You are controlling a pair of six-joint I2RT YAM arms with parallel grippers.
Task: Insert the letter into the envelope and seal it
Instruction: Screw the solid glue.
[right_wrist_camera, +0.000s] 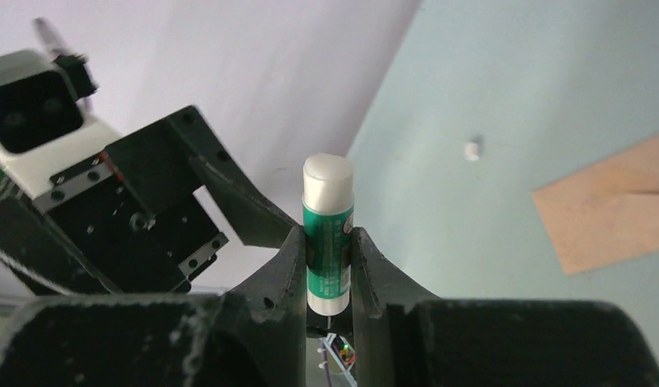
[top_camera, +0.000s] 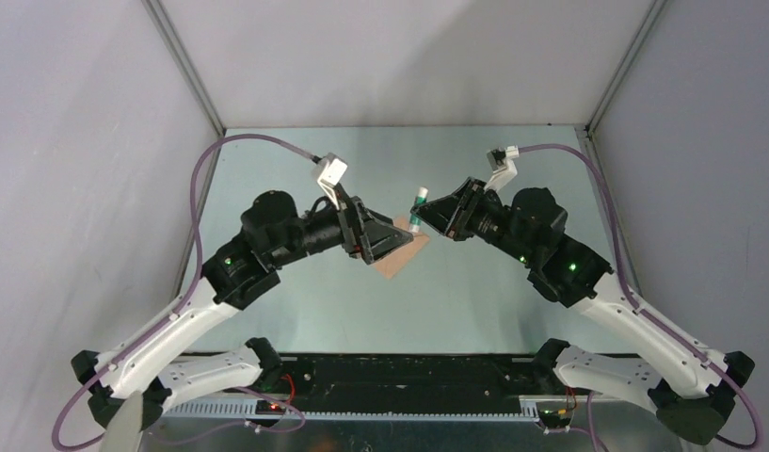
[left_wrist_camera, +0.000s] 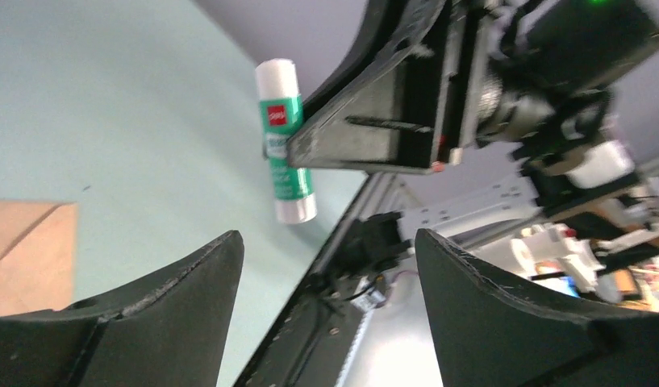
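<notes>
Overhead, right tool (right_wrist_camera: 327,239) clamps glue stick (right_wrist_camera: 327,197); left tool (left_wrist_camera: 327,237) gapes above envelope (left_wrist_camera: 27,251) edge.

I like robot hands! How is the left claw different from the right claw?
The left claw is wide open; the right claw is shut. The left claw holds nothing; the right claw grips a green-and-white glue stick that pokes out past its fingertips. Both claws are black, have two fingers, and face each other.
</notes>
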